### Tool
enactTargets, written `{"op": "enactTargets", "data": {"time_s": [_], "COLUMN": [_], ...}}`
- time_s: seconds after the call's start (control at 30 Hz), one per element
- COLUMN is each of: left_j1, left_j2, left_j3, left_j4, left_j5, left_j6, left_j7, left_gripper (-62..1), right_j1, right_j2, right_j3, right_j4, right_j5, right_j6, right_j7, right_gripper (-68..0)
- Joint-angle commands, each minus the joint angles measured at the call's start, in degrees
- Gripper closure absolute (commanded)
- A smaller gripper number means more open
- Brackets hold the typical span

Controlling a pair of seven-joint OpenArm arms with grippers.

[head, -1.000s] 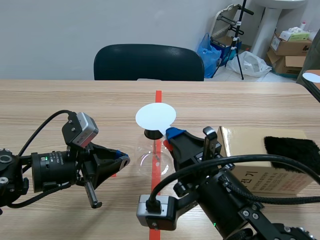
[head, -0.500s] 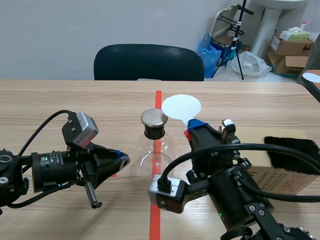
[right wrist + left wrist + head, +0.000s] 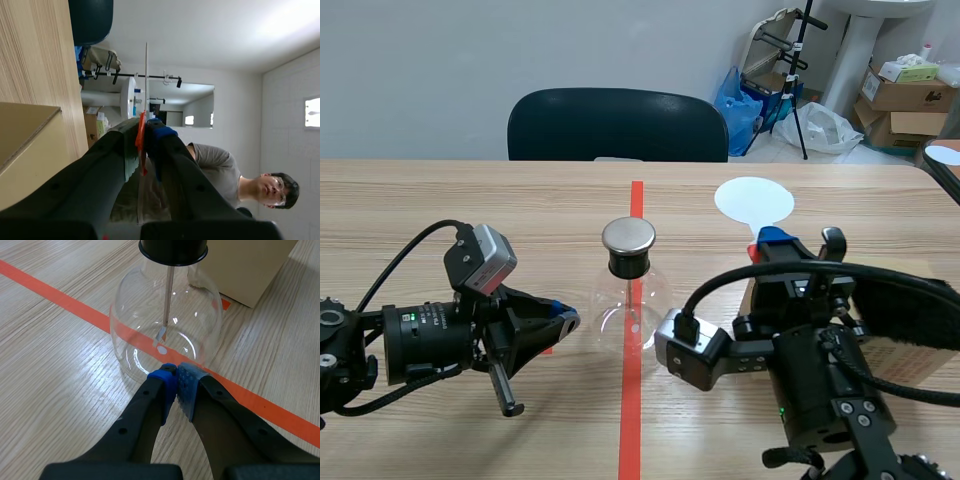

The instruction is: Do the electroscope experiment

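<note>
The electroscope is a clear glass flask (image 3: 630, 300) with a black stopper and a round metal cap (image 3: 628, 235), standing on the red tape line. In the left wrist view the flask (image 3: 165, 335) is just ahead of my left gripper (image 3: 176, 375), which is shut on nothing, its tips almost at the glass. A thin rod with small foil leaves (image 3: 161, 335) hangs inside. My right gripper (image 3: 775, 240) is raised to the right of the flask and shut on the red handle (image 3: 141, 135) of a white disc paddle (image 3: 753, 200). The paddle (image 3: 146, 80) shows edge-on in the right wrist view.
A cardboard box (image 3: 920, 362) with a black furry cloth (image 3: 920, 315) on top sits at the right, under and behind the right arm. A dark chair (image 3: 617, 125) stands across the table. A person (image 3: 225, 170) appears in the right wrist view.
My right gripper has carried the white disc from above the flask's metal cap away to the right, toward the box. The left arm has not moved.
</note>
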Motion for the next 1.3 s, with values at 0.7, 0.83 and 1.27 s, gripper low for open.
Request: {"op": "enactTargets", "data": {"time_s": [0.7,0.83,1.27], "left_j1": [-0.3,-0.3,-0.3], "left_j2": [0.0,0.0,0.0], "left_j3": [-0.2,-0.2,-0.2], "left_j4": [1.0,1.0,1.0], "left_j5": [-0.6,-0.6,-0.6], "left_j6": [-0.1,-0.1,-0.1], "left_j7": [-0.9,-0.9,-0.9], "left_gripper": [-3.2,-3.2,-3.2], "right_j1": [0.8,0.8,0.8], "right_j2": [0.6,0.6,0.6], "right_j3": [0.4,0.4,0.4], "right_j4": [0.8,0.8,0.8], "right_j5": [-0.2,-0.2,-0.2], "right_j6": [-0.6,-0.6,-0.6], "right_j7": [-4.1,-4.1,-4.1], "right_gripper": [-1.0,-1.0,-1.0]}}
